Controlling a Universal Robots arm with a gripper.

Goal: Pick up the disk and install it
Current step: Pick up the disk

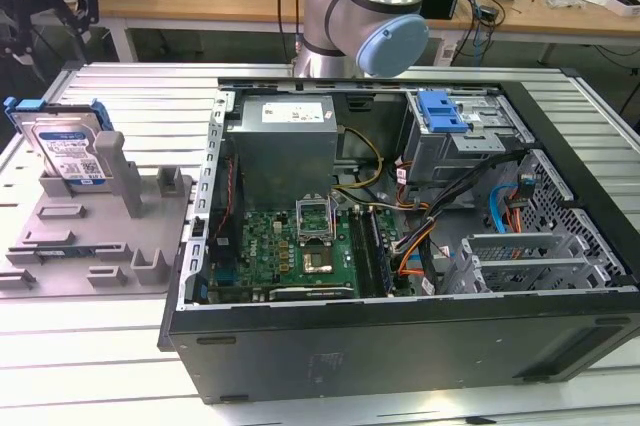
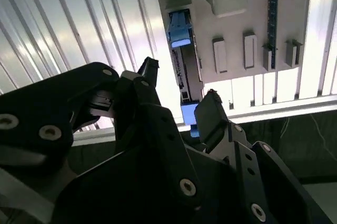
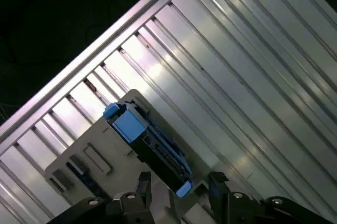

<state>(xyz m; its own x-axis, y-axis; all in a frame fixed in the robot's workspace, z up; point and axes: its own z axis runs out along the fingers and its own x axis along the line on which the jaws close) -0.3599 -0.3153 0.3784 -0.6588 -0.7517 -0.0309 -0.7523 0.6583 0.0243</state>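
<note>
1. Locate the flat, silver, blue-framed rectangular disk point(image 1: 68, 151): standing on edge in a slot of the grey moulded plastic fixture point(image 1: 100, 236), on the ribbed aluminium tabletop point(image 1: 130, 86), at the exterior view's left, just beside the open black steel computer case point(image 1: 400, 346).
2. Read the black, two-fingered metal hand point(image 3: 179, 186) in the first wrist view as spread apart and empty, hovering over the disk's upper edge, not touching.
3. Treat the step as line-up for the grasp (judgement only).
4. Square the fingertips point(image 3: 218, 182) to the disk's two flat faces before closing; a skewed bite would likely twist it in the slot.
5. Centre along the disk's length; looks biased toward one end.
6. Stay clear of the tall grey plastic post point(image 1: 115, 161) right beside the disk.
7. Clamp on the rigid body, not the blue end tab.
</note>
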